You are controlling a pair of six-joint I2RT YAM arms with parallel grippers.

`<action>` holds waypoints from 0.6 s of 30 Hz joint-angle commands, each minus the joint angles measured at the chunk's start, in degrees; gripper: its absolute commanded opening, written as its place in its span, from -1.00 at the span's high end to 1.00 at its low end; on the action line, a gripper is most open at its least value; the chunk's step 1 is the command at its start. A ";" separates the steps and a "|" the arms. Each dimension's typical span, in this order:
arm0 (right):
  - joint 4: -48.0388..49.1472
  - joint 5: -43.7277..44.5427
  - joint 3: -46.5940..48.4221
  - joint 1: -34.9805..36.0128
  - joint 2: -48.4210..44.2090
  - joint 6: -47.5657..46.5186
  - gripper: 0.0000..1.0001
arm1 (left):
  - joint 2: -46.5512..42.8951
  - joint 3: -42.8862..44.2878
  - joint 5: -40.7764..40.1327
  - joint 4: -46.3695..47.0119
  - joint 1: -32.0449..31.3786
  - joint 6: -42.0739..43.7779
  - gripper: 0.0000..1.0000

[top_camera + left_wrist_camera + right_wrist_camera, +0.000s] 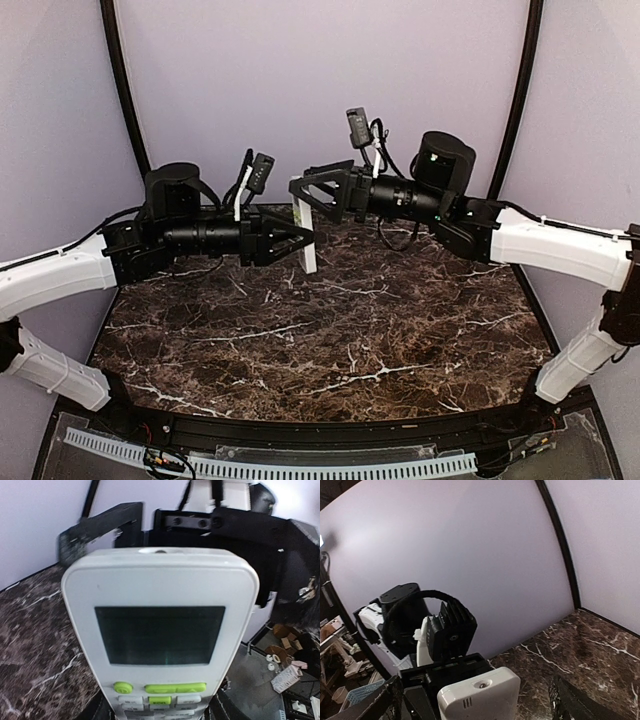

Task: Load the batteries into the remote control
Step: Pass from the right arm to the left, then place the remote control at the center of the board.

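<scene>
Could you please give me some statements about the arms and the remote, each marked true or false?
1. The left gripper holds the remote control. True.
2. The remote control lies flat on the table. False: it stands nearly upright in the grip.
3. The right gripper has its jaws open. True.
4. The buttons just under the display are red. False: they are green.

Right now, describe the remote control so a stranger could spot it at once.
On the dark marble table's far side, the left hand and right hand nearly meet. The remote control is the upright white slab gripped by the left hand, the only flat white thing between them.
</scene>
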 commanded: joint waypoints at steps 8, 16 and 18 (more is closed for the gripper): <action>-33.41 32.42 -0.42 -6.11 -4.62 3.65 -0.97 | 20.01 14.42 -30.83 -41.98 0.63 -9.75 0.81; -37.85 31.41 -0.97 -6.17 -1.49 3.76 -0.97 | 37.78 24.46 -28.08 -50.37 3.76 -17.71 0.97; -38.15 31.43 -1.34 -6.17 -1.23 3.69 -0.97 | 41.39 27.07 -28.12 -53.65 4.17 -18.66 0.93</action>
